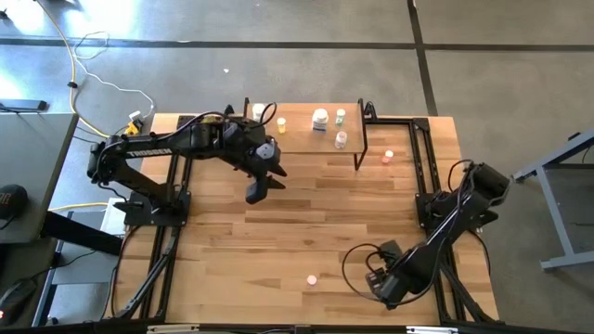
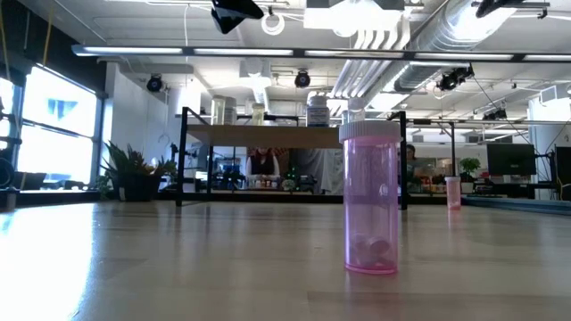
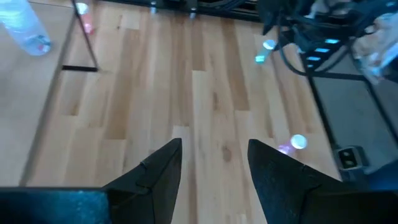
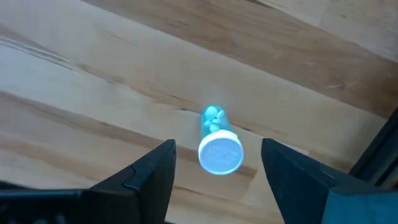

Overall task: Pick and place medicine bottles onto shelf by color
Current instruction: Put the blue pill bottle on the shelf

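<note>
Pink bottle upright, no readable label; right gripper spread above blue-lit bottle, holding nothing.

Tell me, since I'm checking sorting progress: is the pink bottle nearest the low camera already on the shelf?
No, the pink bottle stands upright on the tabletop, well in front of the shelf.

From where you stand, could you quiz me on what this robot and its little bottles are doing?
1. True or false: the left pincer is open and empty.
2. Where does the pink bottle stand? A, on the shelf. B, on the table. C, inside a pincer.
3. Fill in: the bottle at the right pincer has a ___ cap.

Key: 1 true; 2 B; 3 white.
</note>
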Available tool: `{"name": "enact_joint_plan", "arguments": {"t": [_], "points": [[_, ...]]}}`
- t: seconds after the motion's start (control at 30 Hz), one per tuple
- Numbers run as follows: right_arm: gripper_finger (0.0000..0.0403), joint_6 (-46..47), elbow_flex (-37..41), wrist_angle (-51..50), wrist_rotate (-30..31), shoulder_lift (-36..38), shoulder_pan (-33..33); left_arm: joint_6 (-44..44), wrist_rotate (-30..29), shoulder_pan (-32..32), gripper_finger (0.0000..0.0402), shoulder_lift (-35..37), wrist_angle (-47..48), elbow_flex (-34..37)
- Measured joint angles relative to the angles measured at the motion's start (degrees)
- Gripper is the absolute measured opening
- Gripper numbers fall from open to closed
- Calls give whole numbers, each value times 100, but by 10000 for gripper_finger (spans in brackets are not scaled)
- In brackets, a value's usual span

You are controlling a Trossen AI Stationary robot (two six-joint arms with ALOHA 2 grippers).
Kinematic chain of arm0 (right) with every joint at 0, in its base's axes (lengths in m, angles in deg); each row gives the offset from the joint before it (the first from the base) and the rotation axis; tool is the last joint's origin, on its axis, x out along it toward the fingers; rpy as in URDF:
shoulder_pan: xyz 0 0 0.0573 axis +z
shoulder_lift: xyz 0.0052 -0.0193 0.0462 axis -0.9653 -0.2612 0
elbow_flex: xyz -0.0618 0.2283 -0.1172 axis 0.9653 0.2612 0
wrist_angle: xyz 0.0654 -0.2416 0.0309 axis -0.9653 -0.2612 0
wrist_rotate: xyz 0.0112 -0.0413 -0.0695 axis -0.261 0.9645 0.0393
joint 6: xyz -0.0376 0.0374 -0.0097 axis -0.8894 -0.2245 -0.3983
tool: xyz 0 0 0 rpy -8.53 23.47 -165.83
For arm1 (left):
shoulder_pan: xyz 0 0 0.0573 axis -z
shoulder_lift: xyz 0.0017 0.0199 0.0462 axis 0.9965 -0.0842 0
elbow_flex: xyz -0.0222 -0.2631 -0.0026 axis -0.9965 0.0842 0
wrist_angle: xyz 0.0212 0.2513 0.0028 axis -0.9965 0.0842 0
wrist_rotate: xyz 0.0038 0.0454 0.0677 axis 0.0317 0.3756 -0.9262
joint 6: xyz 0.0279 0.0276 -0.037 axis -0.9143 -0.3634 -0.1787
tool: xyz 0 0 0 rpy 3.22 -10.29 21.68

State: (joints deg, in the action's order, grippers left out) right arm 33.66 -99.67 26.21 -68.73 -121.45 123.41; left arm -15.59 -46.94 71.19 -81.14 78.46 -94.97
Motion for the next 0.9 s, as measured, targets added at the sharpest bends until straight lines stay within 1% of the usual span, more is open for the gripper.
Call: {"name": "enact_joint_plan", "arguments": {"t": [0.07,0.2,0.4,0.6,0.73,0.9], "points": [[221,11,0,43,-22,-118,0,0,-98,31,172,-2,7,0],[212,63,0,53,-270,-279,0,0,-107,33,172,-2,8,0],[194,94,0,71,-282,-326,0,45,-107,31,172,-4,9,0],[158,199,0,132,-326,-326,0,44,-116,13,172,-4,9,0],[136,251,0,261,-343,-326,0,42,-336,13,172,-4,11,0],[113,260,0,345,-343,-326,0,10,-361,13,172,-4,33,0]]}}
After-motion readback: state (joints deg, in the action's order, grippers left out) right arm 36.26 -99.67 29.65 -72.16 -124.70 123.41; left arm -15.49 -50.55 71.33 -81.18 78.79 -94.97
